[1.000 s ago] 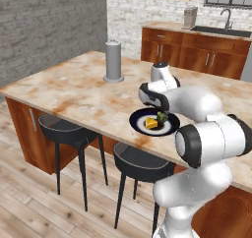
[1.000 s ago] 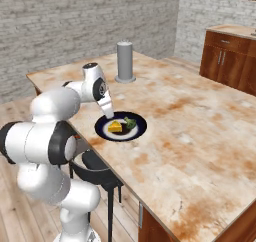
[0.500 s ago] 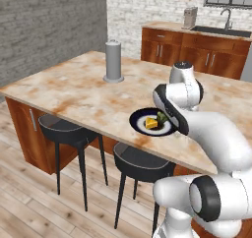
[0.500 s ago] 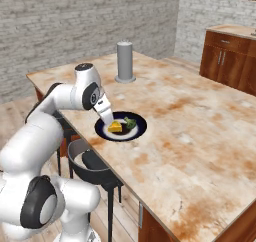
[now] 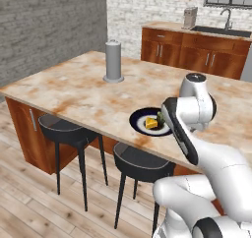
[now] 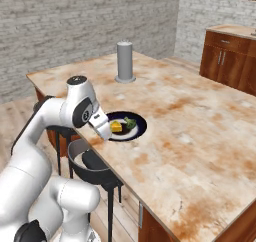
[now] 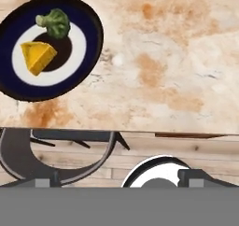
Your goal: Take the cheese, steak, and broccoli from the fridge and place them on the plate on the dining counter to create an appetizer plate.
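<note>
The plate (image 7: 51, 47) lay near the table's (image 7: 177, 57) front edge, carrying the cheese (image 7: 37, 56) and, just beside it, the broccoli (image 7: 56, 23). Bare marble extended rightward. A stool (image 7: 51, 155) stood below. The jaws stood wide, holding nothing.

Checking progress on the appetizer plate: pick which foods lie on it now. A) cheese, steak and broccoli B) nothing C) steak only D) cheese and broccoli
D: the hand view shows a yellow cheese wedge and a green broccoli floret on the plate; no steak lies there.
</note>
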{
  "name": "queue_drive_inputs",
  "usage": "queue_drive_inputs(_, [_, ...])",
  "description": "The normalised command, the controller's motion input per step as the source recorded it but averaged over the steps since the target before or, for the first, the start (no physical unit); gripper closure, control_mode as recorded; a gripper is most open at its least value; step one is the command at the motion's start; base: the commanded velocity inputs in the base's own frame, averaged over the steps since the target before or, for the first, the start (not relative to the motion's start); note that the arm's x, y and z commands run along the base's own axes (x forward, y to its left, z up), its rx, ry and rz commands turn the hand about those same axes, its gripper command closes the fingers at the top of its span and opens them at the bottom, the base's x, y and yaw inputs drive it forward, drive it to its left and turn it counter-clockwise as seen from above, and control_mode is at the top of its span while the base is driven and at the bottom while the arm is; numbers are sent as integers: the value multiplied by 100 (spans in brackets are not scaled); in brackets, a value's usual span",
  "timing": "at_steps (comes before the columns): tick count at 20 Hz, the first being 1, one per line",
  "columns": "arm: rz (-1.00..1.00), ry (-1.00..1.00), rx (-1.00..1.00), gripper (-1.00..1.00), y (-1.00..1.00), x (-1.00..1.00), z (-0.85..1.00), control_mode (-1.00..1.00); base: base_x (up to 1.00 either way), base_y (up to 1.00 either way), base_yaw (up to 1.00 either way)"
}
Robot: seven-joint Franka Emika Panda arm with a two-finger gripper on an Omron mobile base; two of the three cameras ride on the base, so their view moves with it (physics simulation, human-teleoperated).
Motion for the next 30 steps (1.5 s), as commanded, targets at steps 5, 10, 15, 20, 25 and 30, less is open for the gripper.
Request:
queue_drive_inputs(5, [0, 0, 0, -100, 0, 0, 0, 100, -98, -18, -2])
queue_drive_inputs(10, [0, 0, 0, -100, 0, 0, 0, 100, -99, -95, -16])
queue_drive_inputs(15, [0, 0, 0, -100, 0, 0, 0, 100, -57, -100, -8])
queue_drive_inputs(20, [0, 0, 0, -100, 0, 0, 0, 100, -14, -100, -1])
queue_drive_inputs(25, [0, 0, 0, -100, 0, 0, 0, 100, 49, -100, 0])
queue_drive_inputs(30, [0, 0, 0, -100, 0, 0, 0, 100, 84, -100, 0])
